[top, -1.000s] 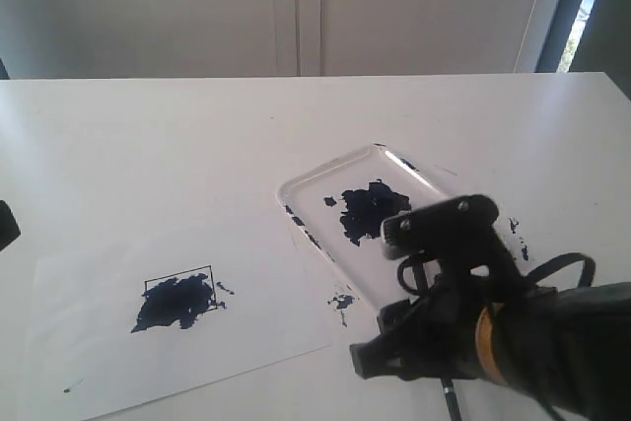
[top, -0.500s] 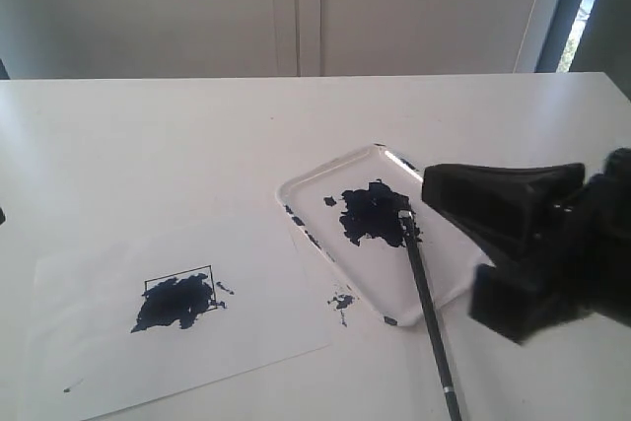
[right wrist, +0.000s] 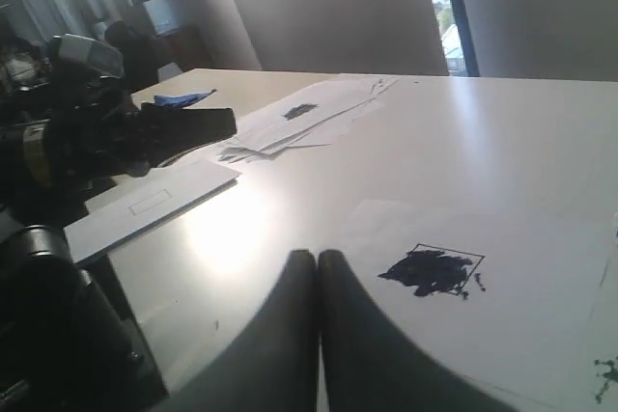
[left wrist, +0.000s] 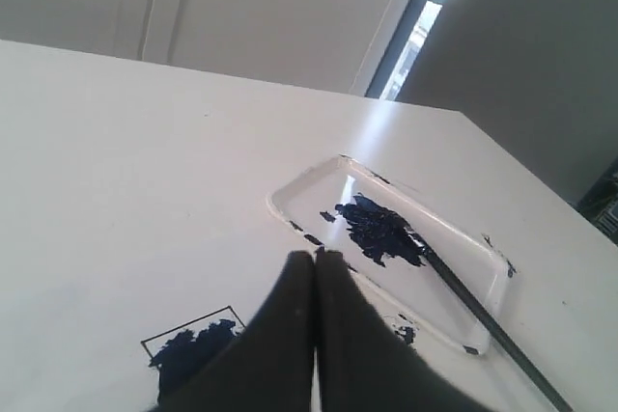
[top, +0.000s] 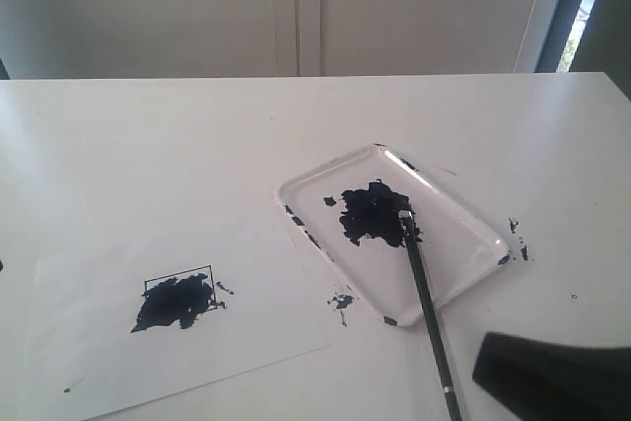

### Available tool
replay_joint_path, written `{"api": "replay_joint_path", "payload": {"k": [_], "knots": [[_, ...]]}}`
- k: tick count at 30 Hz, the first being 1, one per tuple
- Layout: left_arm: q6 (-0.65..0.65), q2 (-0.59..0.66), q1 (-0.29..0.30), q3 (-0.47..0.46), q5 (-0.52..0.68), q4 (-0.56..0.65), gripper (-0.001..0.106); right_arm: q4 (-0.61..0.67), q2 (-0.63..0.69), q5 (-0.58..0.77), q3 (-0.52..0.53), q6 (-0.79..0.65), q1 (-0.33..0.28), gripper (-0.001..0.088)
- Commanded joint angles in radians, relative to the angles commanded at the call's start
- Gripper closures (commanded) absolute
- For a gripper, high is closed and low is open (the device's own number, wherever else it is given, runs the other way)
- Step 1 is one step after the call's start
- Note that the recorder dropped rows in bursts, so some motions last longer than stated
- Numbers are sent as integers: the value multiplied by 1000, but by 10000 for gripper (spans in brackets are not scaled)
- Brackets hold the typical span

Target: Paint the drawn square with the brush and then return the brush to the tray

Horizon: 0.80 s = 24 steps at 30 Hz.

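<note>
Overhanging tray [top: 455, 236] rim, brush [top: 430, 313] handle

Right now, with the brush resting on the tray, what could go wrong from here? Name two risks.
1. The brush has only its tip in the tray; its handle overhangs the rim onto the table, close to the right gripper. A nudge could roll it out, dragging paint.
2. Paint spreads past the outline of the drawn square, so anything touching the paper may smear it.

White paper sheet [top: 258, 283] on white table [top: 148, 145]
</note>
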Motion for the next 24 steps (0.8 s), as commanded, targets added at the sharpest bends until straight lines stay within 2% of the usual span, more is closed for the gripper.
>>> {"api": "replay_joint_path", "payload": {"k": [4,8,11,19,22,24], "knots": [[0,-72,0,51,14,-27,1053,0,-61,-59,65,0,0,868],[0,-132,0,73,14,-27,1053,-37,-112,-119,69,17,0,868],[0,-145,0,73,3,0,1053,-38,-121,-99,69,1,0,868],[0,-145,0,73,-16,21,1053,-36,-121,288,69,6,0,868],[0,-145,0,73,-16,21,1053,9,-121,382,69,30,0,868],[0,-145,0,73,-16,21,1053,34,-121,396,69,77,0,868]]}}
